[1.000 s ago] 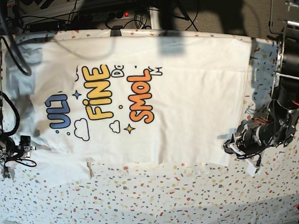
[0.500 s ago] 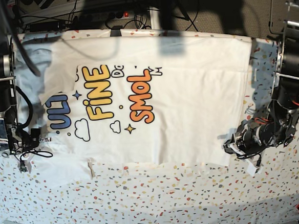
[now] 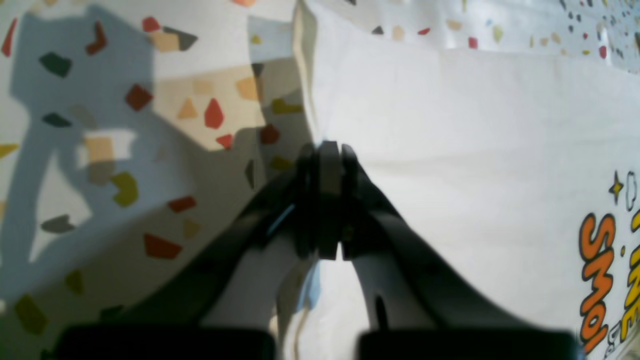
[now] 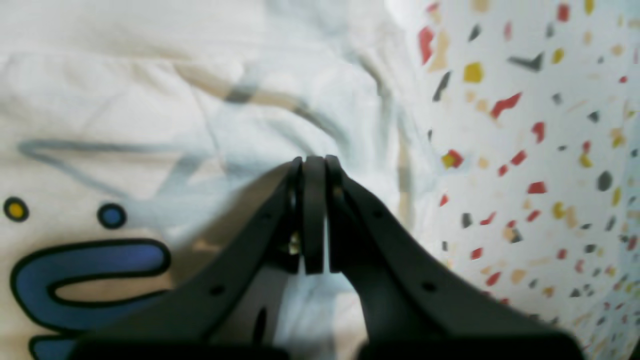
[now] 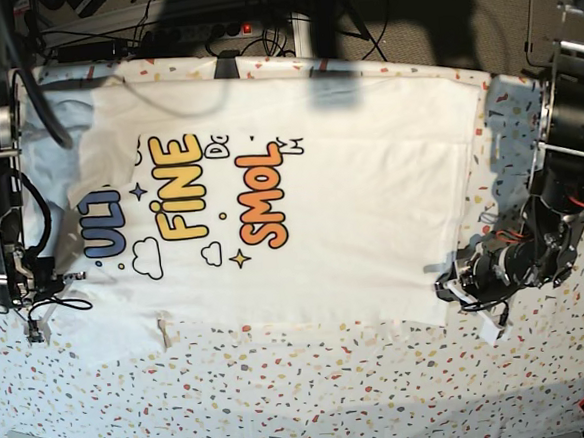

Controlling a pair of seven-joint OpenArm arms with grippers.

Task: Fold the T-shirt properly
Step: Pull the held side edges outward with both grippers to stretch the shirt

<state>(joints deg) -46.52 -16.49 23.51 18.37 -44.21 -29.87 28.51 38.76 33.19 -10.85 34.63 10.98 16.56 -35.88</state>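
Base view showed the table [image 5: 315,398] under a speckled terrazzo cloth, dark cables and gear along the far edge. T-shirt [image 5: 351,205] lay print up, far side folded over part of the print, filling most of the cloth. Left hand [image 5: 445,286] sat at the shirt's near hem corner; right hand [image 5: 64,283] at the sleeve end by the blue lettering. Left wrist view only: fingers [image 3: 327,165] clenched on the hem edge, orange print at right. Right wrist view only: fingers [image 4: 314,175] pressed together on wrinkled white fabric; whether fabric was pinched, can't tell.
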